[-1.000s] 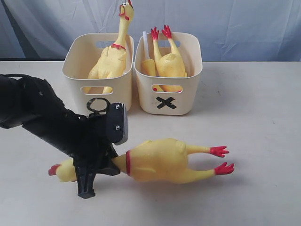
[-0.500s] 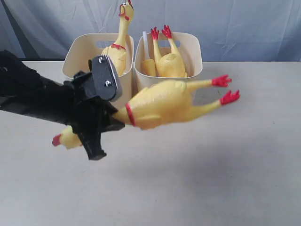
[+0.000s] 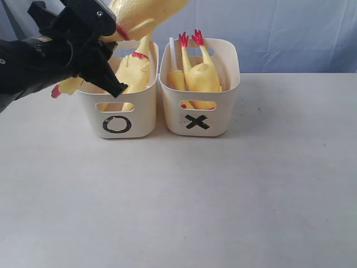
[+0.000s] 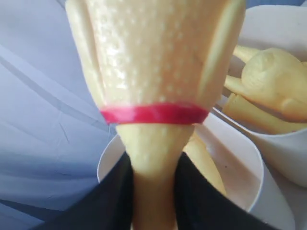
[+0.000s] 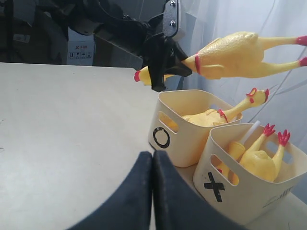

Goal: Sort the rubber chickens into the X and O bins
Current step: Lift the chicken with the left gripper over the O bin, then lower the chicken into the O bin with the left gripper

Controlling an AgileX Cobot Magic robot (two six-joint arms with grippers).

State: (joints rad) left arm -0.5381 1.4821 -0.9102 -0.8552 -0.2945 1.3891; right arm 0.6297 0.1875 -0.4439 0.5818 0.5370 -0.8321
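Observation:
My left gripper [image 3: 97, 58] is shut on the neck of a plump yellow rubber chicken [image 3: 145, 14], held high over the O bin [image 3: 139, 114]. Its body runs off the top of the exterior view and its red-combed head [image 3: 58, 89] hangs left of the bin. In the left wrist view the neck [image 4: 153, 158] sits pinched between the black fingers [image 4: 110, 201]. A long chicken [image 3: 134, 70] stands in the O bin. The X bin [image 3: 217, 120] holds a chicken [image 3: 201, 75] feet up, with another beside it. My right gripper [image 5: 153, 165] is shut on nothing, held well above table height, out of the exterior view.
The two bins stand side by side at the back of the pale table [image 3: 223, 195], against a blue-grey cloth backdrop [image 3: 290, 33]. My left arm [image 3: 28, 61] reaches in from the left edge. The right arm does not show in the exterior view.
My left gripper has lifted the plump chicken off the table, up and back, from the front of the table to above the O bin. The bins and their chickens have not moved.

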